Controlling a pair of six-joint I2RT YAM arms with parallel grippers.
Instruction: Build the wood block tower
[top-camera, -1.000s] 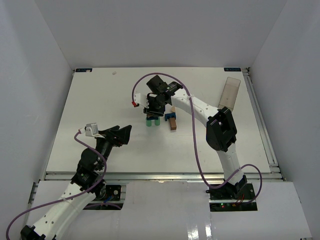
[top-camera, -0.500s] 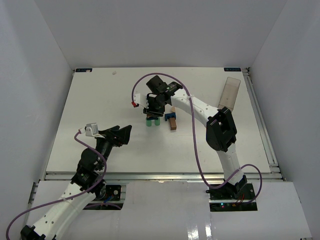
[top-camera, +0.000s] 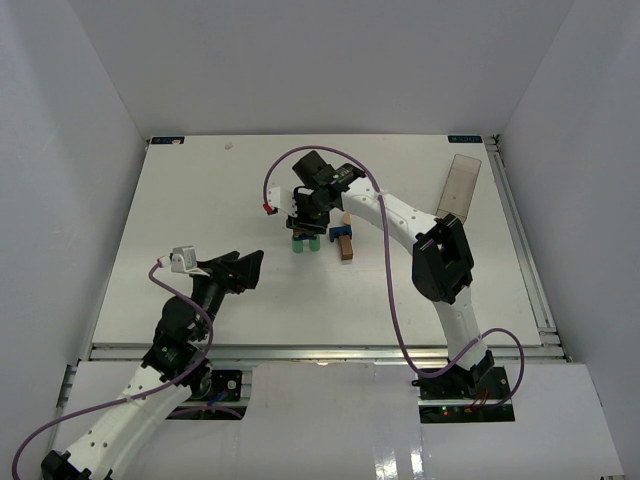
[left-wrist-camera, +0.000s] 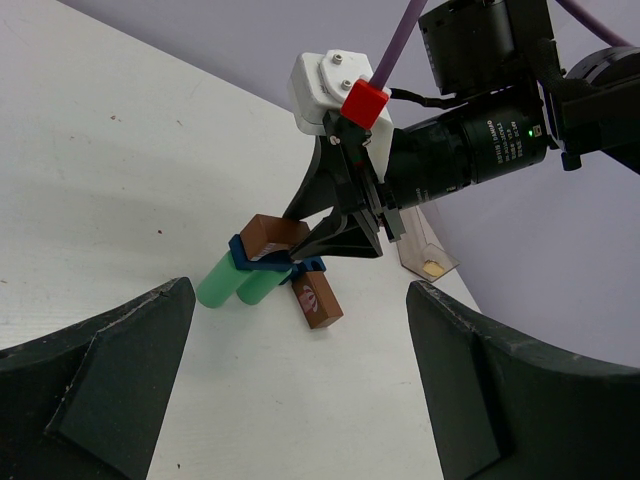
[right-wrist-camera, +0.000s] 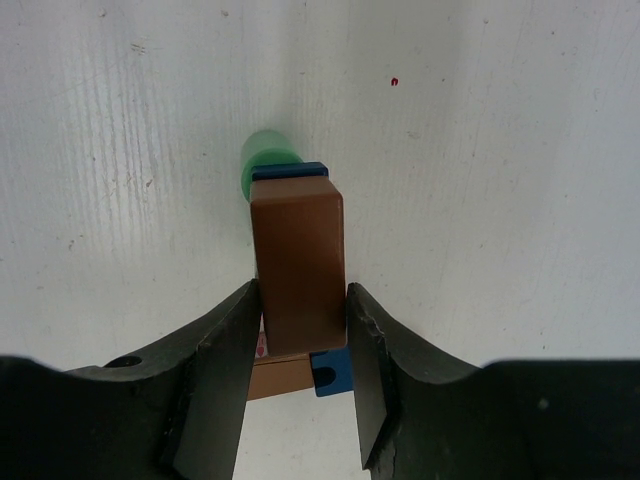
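Two green cylinders (top-camera: 306, 245) stand side by side with a blue piece (left-wrist-camera: 243, 258) across their tops. My right gripper (top-camera: 306, 222) is opening to release the brown arch (right-wrist-camera: 298, 262) on that blue piece; the left wrist view shows the arch (left-wrist-camera: 270, 234) resting there between the fingers. A brown brick (top-camera: 347, 248), a second blue piece (top-camera: 337, 235) and a tan piece (top-camera: 345, 217) lie just right of the cylinders. My left gripper (top-camera: 245, 268) is open and empty, well short of the blocks.
A clear rectangular plastic box (top-camera: 460, 185) lies at the table's far right. The right arm's purple cable (top-camera: 275, 175) loops above the blocks. The white walls close in the table on three sides.
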